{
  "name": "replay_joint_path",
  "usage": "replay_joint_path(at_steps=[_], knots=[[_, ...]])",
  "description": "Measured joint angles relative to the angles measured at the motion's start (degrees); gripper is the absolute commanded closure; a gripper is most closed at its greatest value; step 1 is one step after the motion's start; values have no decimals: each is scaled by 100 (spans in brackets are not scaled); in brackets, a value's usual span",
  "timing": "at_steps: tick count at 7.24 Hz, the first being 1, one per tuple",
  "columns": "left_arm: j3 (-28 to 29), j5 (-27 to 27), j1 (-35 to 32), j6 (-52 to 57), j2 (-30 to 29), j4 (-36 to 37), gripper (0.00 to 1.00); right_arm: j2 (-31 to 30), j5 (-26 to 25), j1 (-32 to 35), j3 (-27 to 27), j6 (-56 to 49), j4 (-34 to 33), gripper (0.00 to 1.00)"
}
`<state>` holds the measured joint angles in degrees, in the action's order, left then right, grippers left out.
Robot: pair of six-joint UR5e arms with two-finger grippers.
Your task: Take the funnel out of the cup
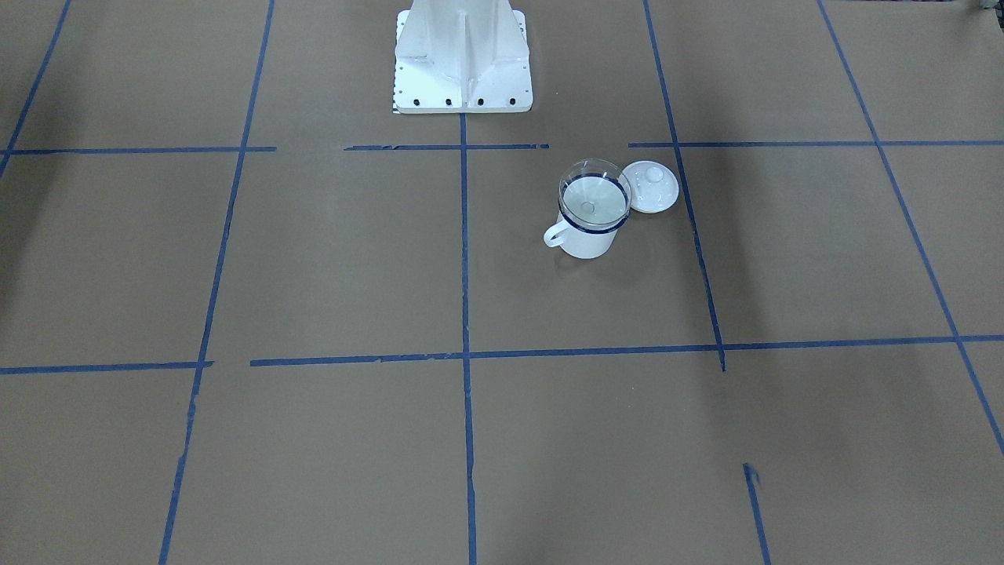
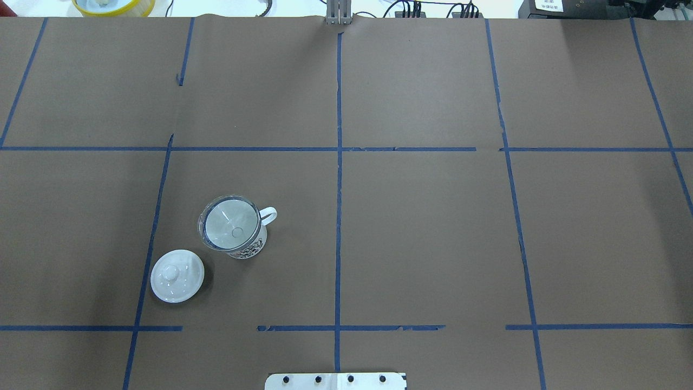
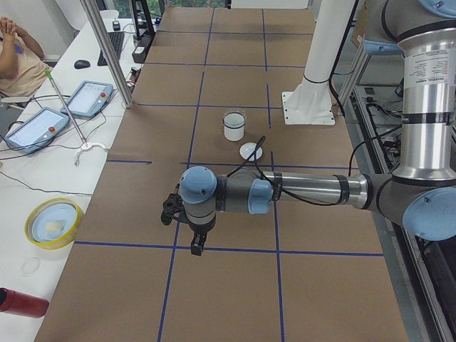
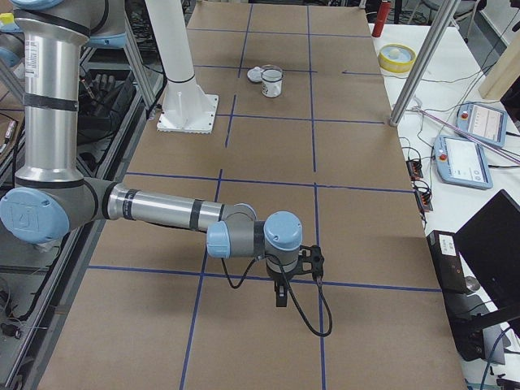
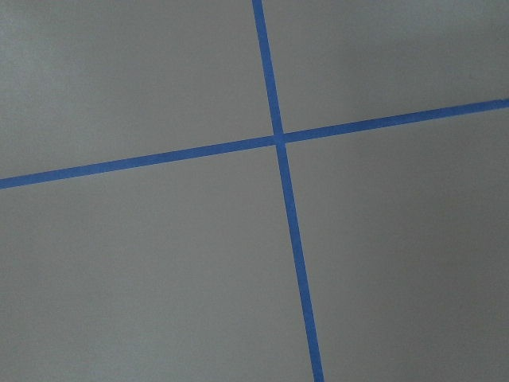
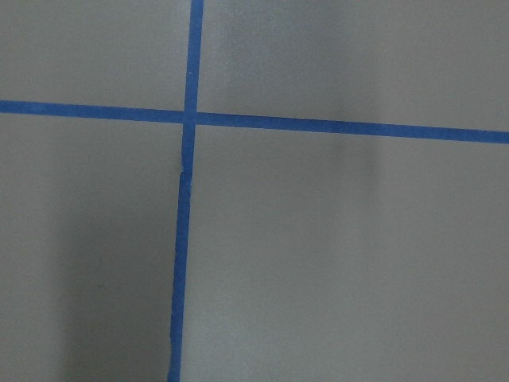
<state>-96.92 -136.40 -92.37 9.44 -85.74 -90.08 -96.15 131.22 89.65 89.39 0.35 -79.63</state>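
Presently, nothing is done: the funnel (image 2: 230,226) sits in the cup (image 2: 250,248), lower left of the overhead view. I cannot tell how far the left fingers (image 3: 197,244) or right fingers (image 4: 280,294) are parted; both hang well apart from it. The whole removal remains.

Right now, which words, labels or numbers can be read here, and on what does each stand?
No text can be read.
cup: dark print on its side, too small to read.
white label on the dark box: blurred.
pendant screens: too small to read.
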Motion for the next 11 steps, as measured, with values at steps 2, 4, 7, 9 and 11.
replay_joint_path(at_steps=[2, 4, 7, 9, 11], knots=[[-71, -4, 0, 3, -9, -6, 0, 0, 0, 0, 0, 0, 0, 0], [-111, 4, 3, 9, -15, -12, 0, 0, 0, 0, 0, 0, 0, 0], [-82, 2, 23, -21, -284, -498, 0, 0, 0, 0, 0, 0, 0, 0], [102, 145, 26, -57, -781, -1252, 0, 0, 0, 0, 1, 0, 0, 0], [169, -28, 25, -623, -880, -1791, 0, 0, 0, 0, 2, 0, 0, 0]])
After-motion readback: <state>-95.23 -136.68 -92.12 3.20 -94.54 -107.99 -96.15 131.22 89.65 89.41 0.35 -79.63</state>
